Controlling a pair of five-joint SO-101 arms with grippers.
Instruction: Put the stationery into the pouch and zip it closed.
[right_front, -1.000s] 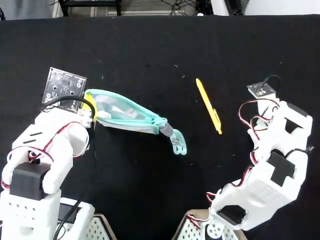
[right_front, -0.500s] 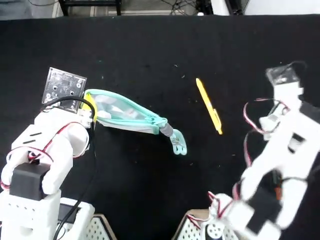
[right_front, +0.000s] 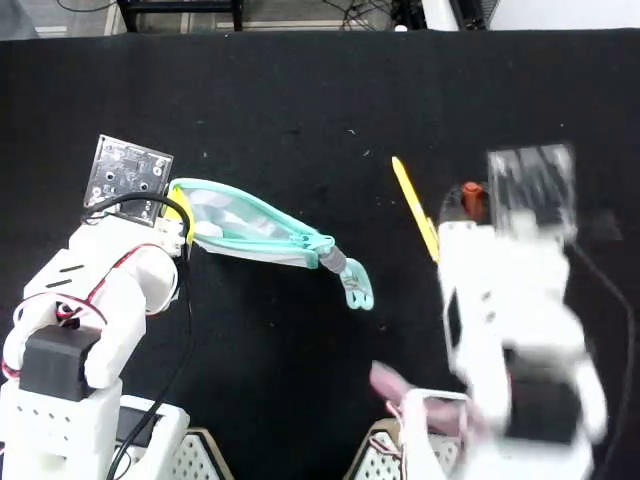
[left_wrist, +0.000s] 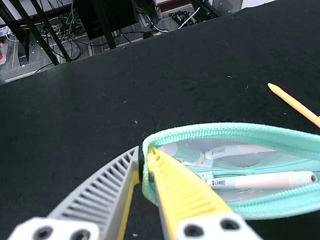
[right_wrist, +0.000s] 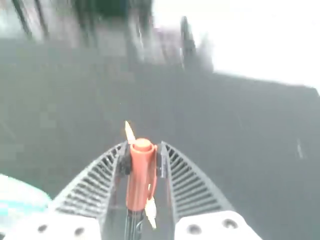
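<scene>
Right claw (right_wrist: 142, 148) clamped on an orange pen (right_wrist: 137, 180) held crosswise by its capped end, dark body sticking out below the fingers; left claw (left_wrist: 143, 153) pinches the rim of the teal pouch (left_wrist: 220, 131) at 9 o'clock on the worktop (right_front: 300, 100), mouth open, pens (left_wrist: 260, 181) inside. Yellow pen (right_front: 415, 208) lies loose just at 9 o'clock of the right claw. Risks: with so much pen protruding, it may foul the pouch rim and drag it from the pinch; the arm may knock the yellow pen away.
</scene>
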